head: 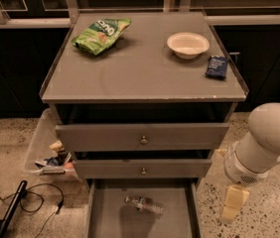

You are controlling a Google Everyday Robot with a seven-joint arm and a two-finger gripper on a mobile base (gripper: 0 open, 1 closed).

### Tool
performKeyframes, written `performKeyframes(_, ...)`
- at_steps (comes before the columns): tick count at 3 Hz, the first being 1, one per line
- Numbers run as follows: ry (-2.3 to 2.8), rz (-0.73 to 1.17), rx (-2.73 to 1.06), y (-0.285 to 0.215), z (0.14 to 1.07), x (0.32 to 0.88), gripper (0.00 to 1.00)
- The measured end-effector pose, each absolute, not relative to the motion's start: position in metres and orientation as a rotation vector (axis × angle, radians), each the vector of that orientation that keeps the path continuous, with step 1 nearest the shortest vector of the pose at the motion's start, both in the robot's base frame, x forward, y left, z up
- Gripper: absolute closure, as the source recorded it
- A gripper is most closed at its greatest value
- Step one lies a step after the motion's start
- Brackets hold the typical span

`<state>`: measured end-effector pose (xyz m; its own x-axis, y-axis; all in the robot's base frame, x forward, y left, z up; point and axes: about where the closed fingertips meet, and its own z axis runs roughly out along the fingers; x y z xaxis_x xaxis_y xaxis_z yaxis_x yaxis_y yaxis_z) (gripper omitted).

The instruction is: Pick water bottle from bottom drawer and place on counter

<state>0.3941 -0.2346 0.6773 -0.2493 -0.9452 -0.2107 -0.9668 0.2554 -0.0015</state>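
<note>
Centrally, the counter (140, 78) is seen above the pulled-out bottom drawer (111, 218). The gripper (233, 203) is held low, right of that drawer; it is wide open. A green chip bag (100, 33) and white bowl (188, 44) are set on the counter. The water bottle (144, 205) is laid sideways inside the bottom drawer.

Grey counter (145, 78), chip bag (100, 33), bowl (188, 44), blue packet (216, 66)

A lab-like test space: speckled terrazzo floor (11, 143), loose cables (35, 197), dark cabinets (16, 78), a grey drawer bench (145, 78) staged with chip bag (100, 33) and bowl (188, 44). The tool (233, 205) hangs right of the drawers.
</note>
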Motion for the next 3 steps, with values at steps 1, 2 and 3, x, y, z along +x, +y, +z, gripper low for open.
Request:
performKeyframes(1, 2.343, 0.199, -1.816, -0.231, 0.668, 0.393, 0.00)
performKeyframes(2, 2.343, 0.308, -1.781, -0.212, 0.617, 0.397, 0.00)
performKeyframes(3, 2.315, 0.431, -1.692, -0.195, 0.548, 0.410, 0.00)
